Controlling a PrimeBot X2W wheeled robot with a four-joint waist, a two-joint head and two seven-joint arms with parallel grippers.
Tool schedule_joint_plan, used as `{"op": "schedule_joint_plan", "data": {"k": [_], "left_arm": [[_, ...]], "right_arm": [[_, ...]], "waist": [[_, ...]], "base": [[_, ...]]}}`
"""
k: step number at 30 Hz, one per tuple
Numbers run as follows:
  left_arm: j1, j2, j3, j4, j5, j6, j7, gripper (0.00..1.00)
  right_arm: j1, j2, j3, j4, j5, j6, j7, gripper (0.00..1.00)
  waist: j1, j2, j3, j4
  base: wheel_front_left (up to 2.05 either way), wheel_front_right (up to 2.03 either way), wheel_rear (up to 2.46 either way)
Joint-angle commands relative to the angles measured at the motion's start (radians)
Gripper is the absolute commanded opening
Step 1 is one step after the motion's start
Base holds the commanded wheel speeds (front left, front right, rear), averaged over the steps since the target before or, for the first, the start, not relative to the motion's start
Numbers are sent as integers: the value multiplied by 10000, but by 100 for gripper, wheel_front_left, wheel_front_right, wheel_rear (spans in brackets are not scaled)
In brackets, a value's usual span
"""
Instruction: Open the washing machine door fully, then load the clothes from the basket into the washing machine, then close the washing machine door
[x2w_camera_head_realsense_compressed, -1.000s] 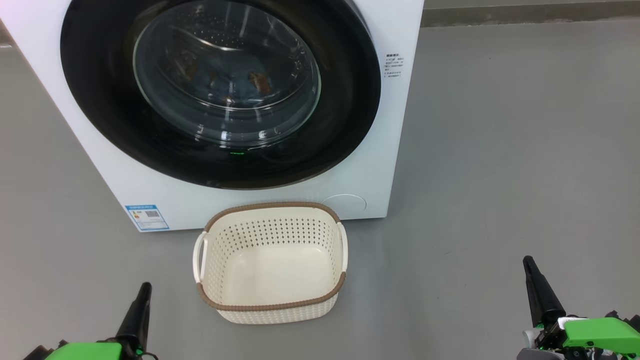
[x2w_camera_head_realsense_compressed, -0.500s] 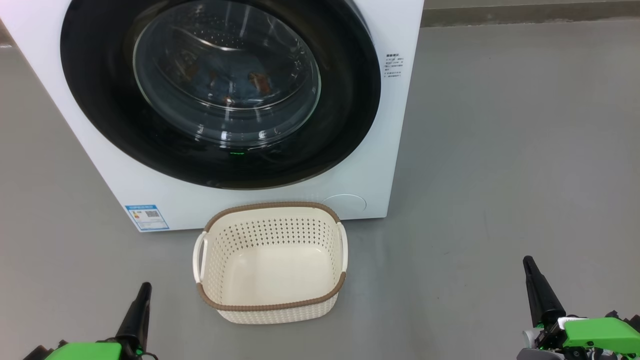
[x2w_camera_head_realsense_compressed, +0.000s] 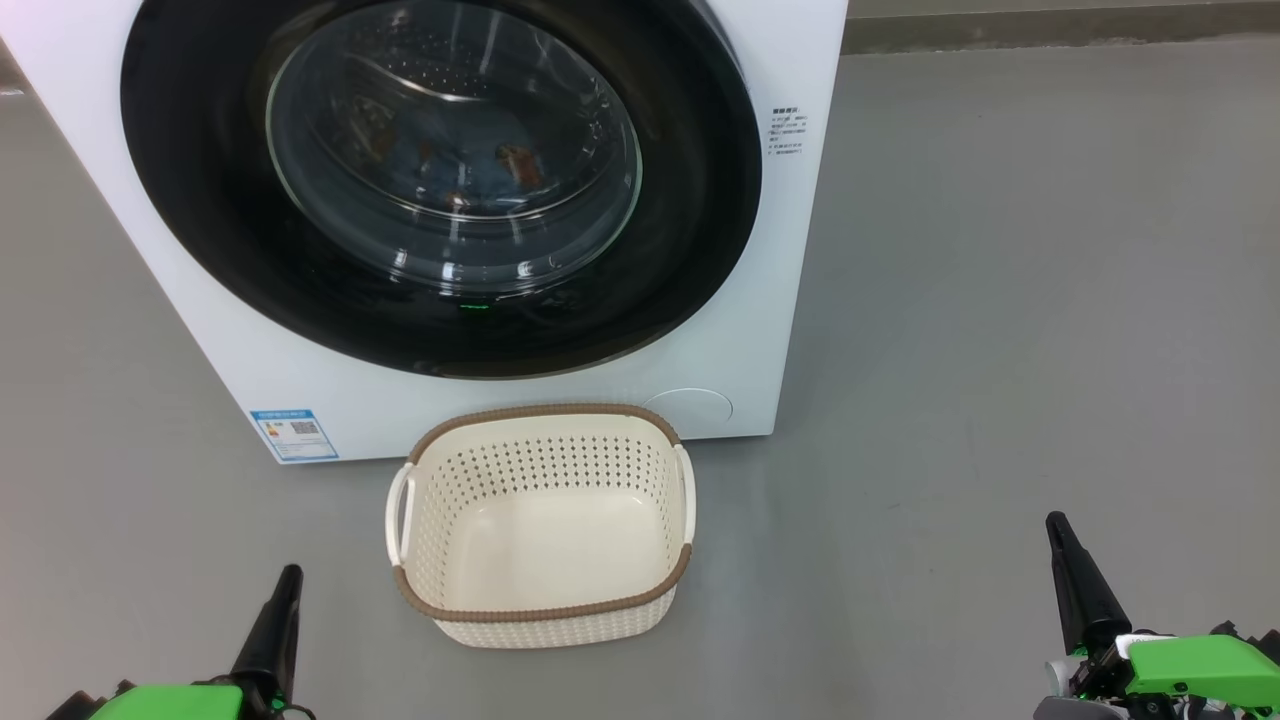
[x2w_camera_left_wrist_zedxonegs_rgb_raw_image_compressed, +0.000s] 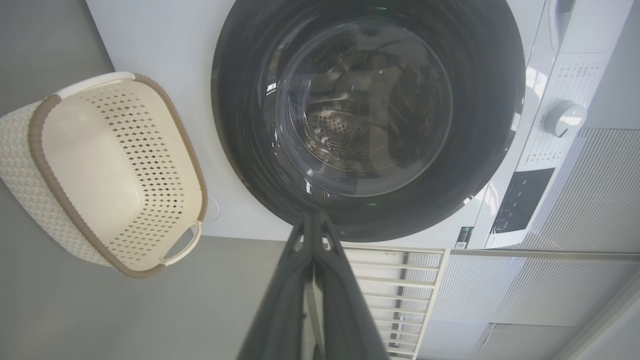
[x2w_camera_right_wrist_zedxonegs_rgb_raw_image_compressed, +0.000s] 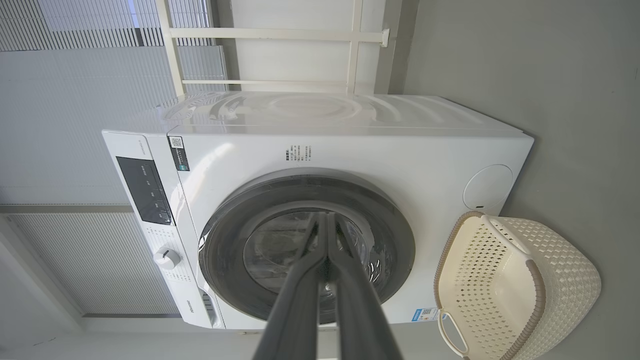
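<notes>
You are facing the washing machine door (x2w_camera_head_realsense_compressed: 440, 180), which is sitting shut on the washing machine (x2w_camera_head_realsense_compressed: 790, 300), with the clothes (x2w_camera_head_realsense_compressed: 515, 165) showing dimly behind its glass. The basket (x2w_camera_head_realsense_compressed: 545, 612) is standing just before the machine's lower edge, with bare floor (x2w_camera_head_realsense_compressed: 1000, 300) lying wide to its right. Your left pincer (x2w_camera_head_realsense_compressed: 289, 575) and right pincer (x2w_camera_head_realsense_compressed: 1054, 522) are hovering low, well apart from the basket. Both are closed and gripping nothing, with their fingers pointing at the machine.

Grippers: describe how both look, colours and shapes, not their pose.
Left gripper and right gripper each have long, dark, matte fingers tapering to a narrow tip, mounted on a bright green housing. The right one shows a small pale grey part beside the green.
</notes>
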Motion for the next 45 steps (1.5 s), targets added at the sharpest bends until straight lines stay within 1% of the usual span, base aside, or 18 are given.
{"op": "schedule_joint_plan", "data": {"k": [1,45], "left_arm": [[-432,146,352,-286,-26,-29,46,0],[-433,135,369,-286,-12,-29,59,0]], "right_arm": [[-409,-123,273,-247,42,17,76,0],[-408,-123,274,-248,43,17,76,0]], "waist": [[0,0,0,0],[0,0,0,0]], "base": [[0,0,0],[0,0,0]]}}
